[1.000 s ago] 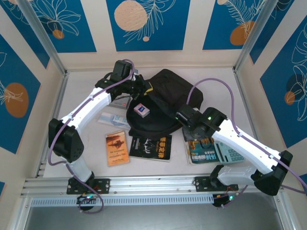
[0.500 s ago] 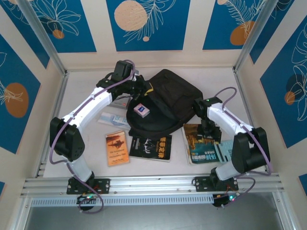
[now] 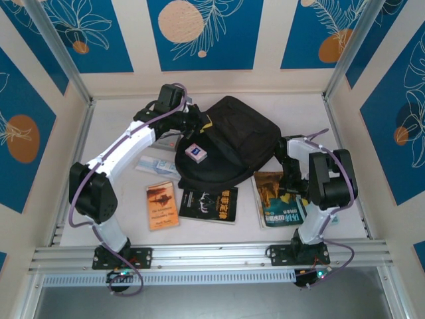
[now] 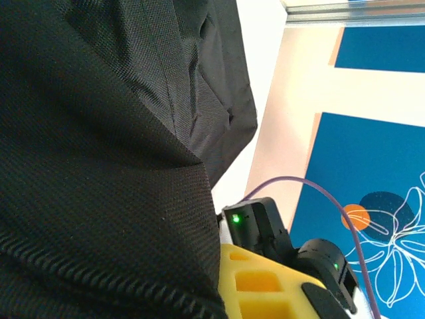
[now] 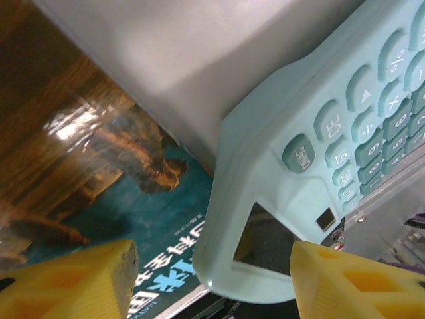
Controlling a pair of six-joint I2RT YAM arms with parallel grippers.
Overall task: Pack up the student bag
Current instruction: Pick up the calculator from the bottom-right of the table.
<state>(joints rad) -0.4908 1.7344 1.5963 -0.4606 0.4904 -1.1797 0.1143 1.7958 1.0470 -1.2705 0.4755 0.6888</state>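
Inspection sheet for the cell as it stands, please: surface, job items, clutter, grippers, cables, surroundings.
Surface: white table, no spills seen.
Job's things: student bag lies mid-table, with a small blue-and-white item on top.
Clutter: orange book, black book and teal book lie flat in front of the bag. A mint calculator lies partly on the teal book. A pale packet is left of the bag.
Grippers: left gripper shut at the bag's edge, a hold on fabric unclear. Right gripper open above calculator and teal book.
Cables: purple cable loops over the left arm, second purple cable on the right arm.
Surroundings: blue wall panels, aluminium rail.
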